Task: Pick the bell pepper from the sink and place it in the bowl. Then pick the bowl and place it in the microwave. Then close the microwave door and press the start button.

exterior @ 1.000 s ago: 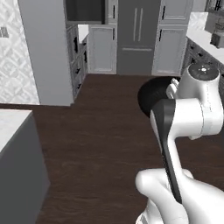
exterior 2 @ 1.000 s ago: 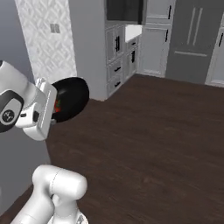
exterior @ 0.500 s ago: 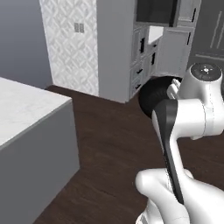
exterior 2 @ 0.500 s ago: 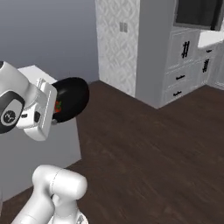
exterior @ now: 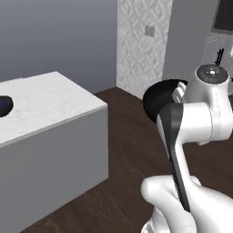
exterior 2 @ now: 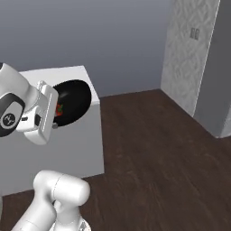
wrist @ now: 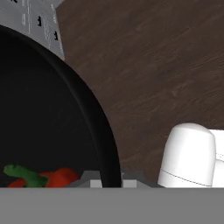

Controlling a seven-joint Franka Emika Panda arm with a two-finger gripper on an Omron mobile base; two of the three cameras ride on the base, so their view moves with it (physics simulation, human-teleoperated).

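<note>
The bowl (exterior 2: 72,102) hangs in the air, clear of the floor, its rim clamped in the claw (wrist: 109,181) beside the white island surface (exterior 2: 58,74). The bell pepper (wrist: 54,177) lies inside it, near the gripped rim.

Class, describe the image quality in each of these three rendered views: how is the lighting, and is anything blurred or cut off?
Left base view: soft, even light, no glare; the bowl is a flat black shape behind the arm. Right base view: the arm fairly sharp, the patterned wall and floor grain soft; the bell pepper shows as a red speck in the bowl. Hand view: the bowl's inside is near-black, its rim cropped, the floor grain smeared.
</note>
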